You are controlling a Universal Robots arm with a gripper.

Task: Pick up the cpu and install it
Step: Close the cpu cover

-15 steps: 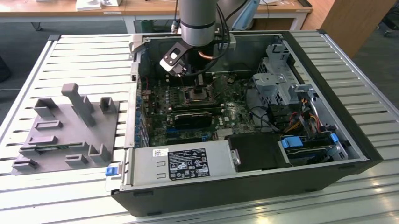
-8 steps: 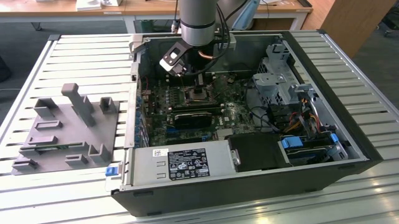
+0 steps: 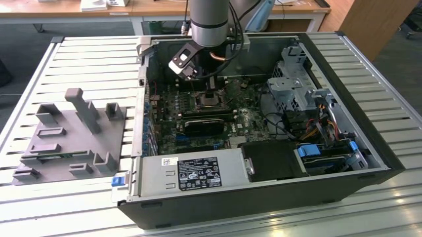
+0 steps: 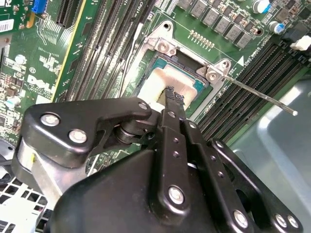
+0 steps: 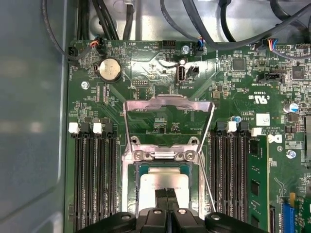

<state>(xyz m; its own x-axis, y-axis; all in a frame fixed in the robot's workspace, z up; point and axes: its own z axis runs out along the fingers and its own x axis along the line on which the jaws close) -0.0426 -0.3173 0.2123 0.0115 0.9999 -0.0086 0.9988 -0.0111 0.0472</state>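
- First, at the exterior view's left, a grey moulded fixture point(image 3: 69, 136) sat on the slatted table point(image 3: 86, 59), well apart from the arm point(image 3: 211, 19).
- Just beside it, the open computer case point(image 3: 264, 210) lay with its motherboard point(image 3: 197, 121) exposed.
- Mid-case, the arm stood upright, its gripper point(image 3: 209, 88) directly over the socket frame point(image 3: 212, 100).
- In both wrist views the cpu point(image 5: 163, 180) lay flat inside the socket frame, silvery top up. The load plate point(image 5: 167, 103) was raised and the thin lever point(image 4: 262, 96) angled clear.
- Jaws were clenched together with no gap, grasping nothing. The fingertips point(image 4: 170, 94) were over the middle of the cpu; contact could not be told.
- At the exterior view's right, a metal drive cage point(image 3: 297, 69) stood above loose cables point(image 3: 310, 126).
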